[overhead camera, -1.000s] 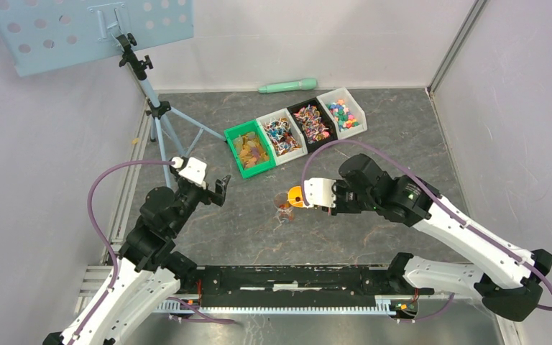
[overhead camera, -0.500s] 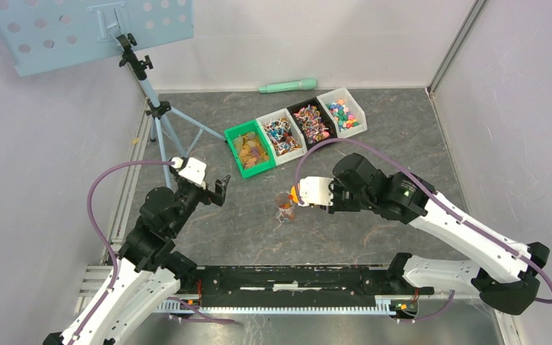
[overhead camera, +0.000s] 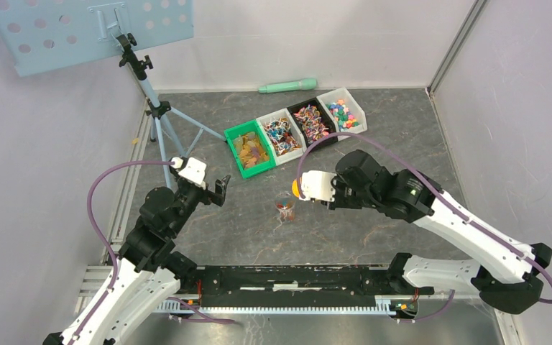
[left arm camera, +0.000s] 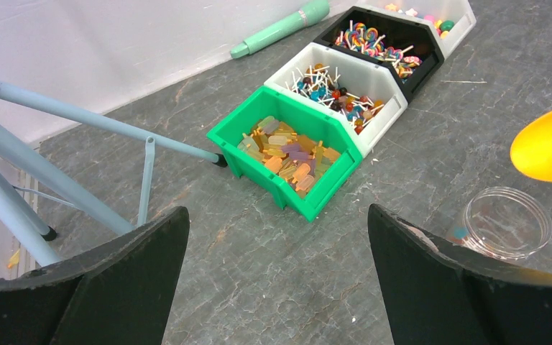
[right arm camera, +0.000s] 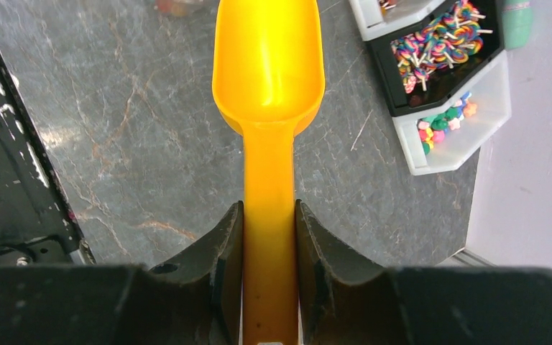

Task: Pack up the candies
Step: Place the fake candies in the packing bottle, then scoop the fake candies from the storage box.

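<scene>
Four bins in a row at the far side of the bench, all holding candies. A few more coloured candies show in the jar, which stands upright on the bench near the bins. The right hand is clamped on the scoop handle, with the bowl hovering just beside the jar rim. The left hand hangs above the bench, well apart from the jar, fingers spread wide, gripping nothing.
</scene>
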`<control>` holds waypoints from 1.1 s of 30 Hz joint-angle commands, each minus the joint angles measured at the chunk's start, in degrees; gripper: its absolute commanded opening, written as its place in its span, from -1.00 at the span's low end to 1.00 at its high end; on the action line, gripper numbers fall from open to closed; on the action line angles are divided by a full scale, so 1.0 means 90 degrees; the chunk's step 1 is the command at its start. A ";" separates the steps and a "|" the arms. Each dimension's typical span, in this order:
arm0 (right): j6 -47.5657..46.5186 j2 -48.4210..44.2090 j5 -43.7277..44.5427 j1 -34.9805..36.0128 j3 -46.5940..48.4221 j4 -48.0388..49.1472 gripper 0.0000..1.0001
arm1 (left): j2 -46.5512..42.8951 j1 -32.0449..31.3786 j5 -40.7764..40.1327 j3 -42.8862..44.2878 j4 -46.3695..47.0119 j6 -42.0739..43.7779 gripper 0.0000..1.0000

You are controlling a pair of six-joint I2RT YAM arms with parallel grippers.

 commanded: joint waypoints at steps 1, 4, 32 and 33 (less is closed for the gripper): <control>0.0731 -0.0064 0.0055 0.0033 0.0688 0.0032 -1.00 | -0.0101 0.0002 -0.0076 0.0008 0.0097 -0.0148 1.00; 0.1285 0.0066 0.0215 0.0037 0.0846 0.0033 -1.00 | -0.0104 0.0002 -0.0066 -0.0005 0.0140 -0.0149 1.00; 0.3565 0.4673 0.0086 -0.1659 0.4060 0.0347 -1.00 | -0.0140 0.0003 0.0080 -0.0001 0.0125 -0.0236 1.00; 0.3619 0.4798 0.0099 -0.1682 0.4135 0.0276 -1.00 | -0.0154 -0.0003 0.0086 -0.0014 0.0128 -0.0238 1.00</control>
